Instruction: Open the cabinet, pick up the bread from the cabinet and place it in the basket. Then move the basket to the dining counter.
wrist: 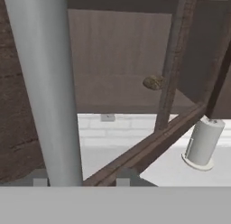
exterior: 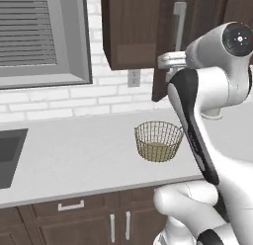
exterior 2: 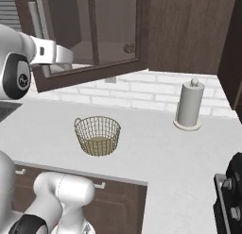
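Claw at the cabinet's bar handle (wrist: 43, 87), handle huge and close between the finger tips; grip state cannot be told. Cabinet (exterior 2: 90, 35) door part open, swung out over the bench (exterior 2: 156, 148). Best pulled along the hinge arc, wide enough to clear a reach. Basket (exterior 2: 97, 135) mid-bench, below the door's free edge, empty. Bread (wrist: 153, 82) on the cabinet shelf behind the glass. Paper towel holder (exterior 2: 189, 104) by the back wall, right, well apart.
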### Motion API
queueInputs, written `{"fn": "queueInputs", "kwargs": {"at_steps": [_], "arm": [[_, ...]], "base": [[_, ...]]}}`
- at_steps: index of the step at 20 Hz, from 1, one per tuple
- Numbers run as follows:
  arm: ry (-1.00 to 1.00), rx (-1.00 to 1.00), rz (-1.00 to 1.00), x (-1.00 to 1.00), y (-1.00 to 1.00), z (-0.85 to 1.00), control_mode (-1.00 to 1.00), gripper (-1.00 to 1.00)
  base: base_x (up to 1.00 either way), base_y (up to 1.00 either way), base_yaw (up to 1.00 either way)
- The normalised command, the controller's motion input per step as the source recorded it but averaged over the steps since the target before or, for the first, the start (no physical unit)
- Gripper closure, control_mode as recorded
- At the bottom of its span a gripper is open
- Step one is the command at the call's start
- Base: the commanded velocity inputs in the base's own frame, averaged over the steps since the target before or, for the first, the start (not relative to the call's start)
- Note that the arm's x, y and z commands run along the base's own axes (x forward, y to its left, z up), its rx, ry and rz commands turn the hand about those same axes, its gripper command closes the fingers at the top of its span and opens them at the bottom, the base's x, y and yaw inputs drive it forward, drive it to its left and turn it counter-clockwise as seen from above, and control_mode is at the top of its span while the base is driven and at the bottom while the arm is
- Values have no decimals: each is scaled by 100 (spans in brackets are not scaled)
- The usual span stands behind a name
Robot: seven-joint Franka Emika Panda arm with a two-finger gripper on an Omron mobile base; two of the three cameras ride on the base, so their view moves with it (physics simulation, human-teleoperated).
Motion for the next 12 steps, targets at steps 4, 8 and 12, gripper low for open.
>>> {"fn": "queueInputs", "kwargs": {"at_steps": [4, 8, 12], "arm": [[-2, 0, -9, -58, -100, -11, -100, 100], [-3, 0, -16, -34, -100, -16, -100, 100], [-1, -1, -23, -19, -100, -13, -100, 100]], "base": [[0, 0, 0], [0, 0, 0], [0, 0, 0]]}}
